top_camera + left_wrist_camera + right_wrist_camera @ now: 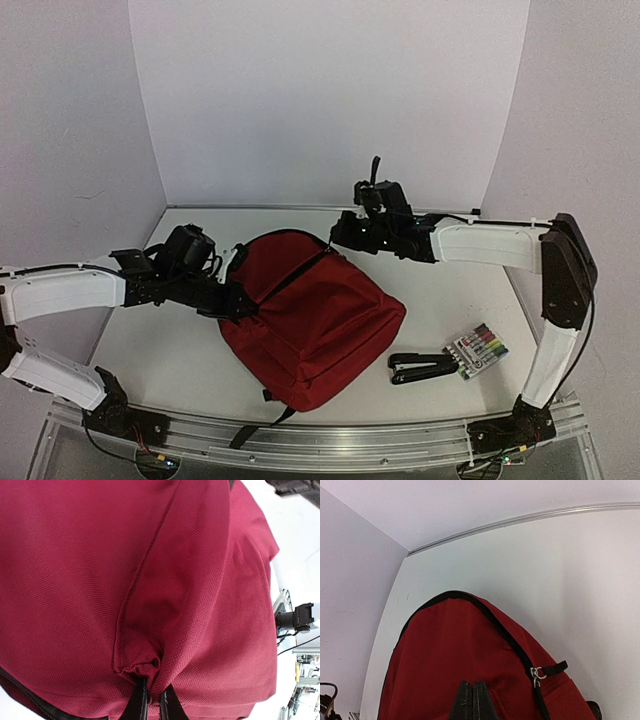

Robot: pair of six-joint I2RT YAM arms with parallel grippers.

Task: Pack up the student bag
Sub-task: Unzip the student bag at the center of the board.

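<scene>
The student bag (315, 325) is a dark red backpack lying in the middle of the table, its black zipper closed. My left gripper (243, 303) is at the bag's left side. In the left wrist view the left gripper (151, 690) is shut on a pinched fold of the red fabric (142, 667). My right gripper (338, 236) is at the bag's far top corner. In the right wrist view the right gripper (474, 685) is shut with nothing between the fingers, just above the bag (445, 650). The metal zipper pull (536, 674) with its black tab is to its right.
A black stapler (420, 368) and a pack of coloured markers (478, 350) lie on the table to the right of the bag. A black strap (245, 435) hangs over the near edge. White walls enclose the back and sides.
</scene>
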